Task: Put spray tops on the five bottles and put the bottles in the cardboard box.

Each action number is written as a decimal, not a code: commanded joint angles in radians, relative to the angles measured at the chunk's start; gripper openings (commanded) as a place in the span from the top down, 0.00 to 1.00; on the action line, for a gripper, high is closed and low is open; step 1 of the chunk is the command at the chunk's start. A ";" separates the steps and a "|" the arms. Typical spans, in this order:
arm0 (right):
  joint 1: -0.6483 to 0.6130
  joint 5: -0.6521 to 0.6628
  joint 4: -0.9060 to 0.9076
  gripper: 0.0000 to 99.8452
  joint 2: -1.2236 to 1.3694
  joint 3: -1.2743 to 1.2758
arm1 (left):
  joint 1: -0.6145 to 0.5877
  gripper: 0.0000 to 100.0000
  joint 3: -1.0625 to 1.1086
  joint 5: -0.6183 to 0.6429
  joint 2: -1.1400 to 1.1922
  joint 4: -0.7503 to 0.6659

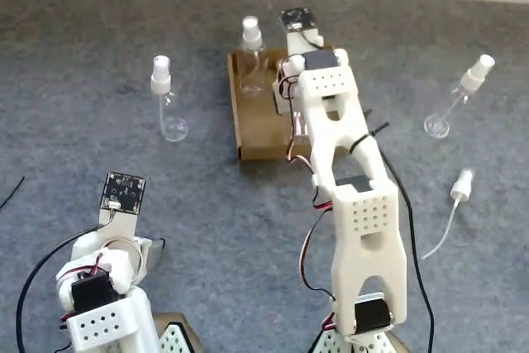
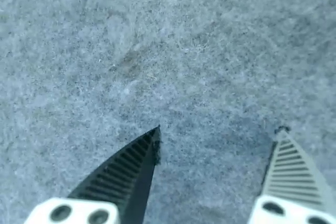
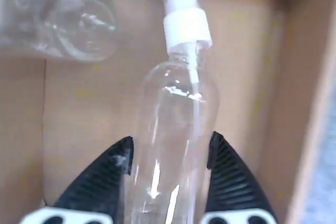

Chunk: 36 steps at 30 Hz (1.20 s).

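My right gripper (image 3: 170,145) is inside the cardboard box (image 3: 310,77), shut on a clear bottle (image 3: 176,119) with a white spray top. A second clear bottle (image 3: 68,19) stands beside it in the box. From above, the right arm (image 1: 331,113) covers the box (image 1: 248,134), and a topped bottle (image 1: 250,59) shows at the box's far left corner. Two more topped bottles stand on the carpet, one left of the box (image 1: 168,101) and one far right (image 1: 455,101). My left gripper (image 2: 220,135) is open just above bare carpet, holding nothing.
A loose spray top (image 1: 459,192) with its long tube lies on the carpet at the right, near the right arm's black cable (image 1: 405,204). The left arm (image 1: 107,287) sits at the near left. Grey carpet covers the table.
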 commanded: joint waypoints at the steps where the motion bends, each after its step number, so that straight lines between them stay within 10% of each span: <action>1: 0.039 -0.011 0.104 0.96 -0.042 -0.205 | 0.013 0.70 0.021 -0.006 -0.002 -0.014; 15: 0.064 -0.009 0.456 0.96 -0.056 -0.840 | 0.013 0.70 0.021 -0.006 -0.002 -0.014; 36: -0.044 0.040 0.380 0.96 -1.121 0.593 | 0.013 0.70 0.021 -0.006 -0.007 -0.015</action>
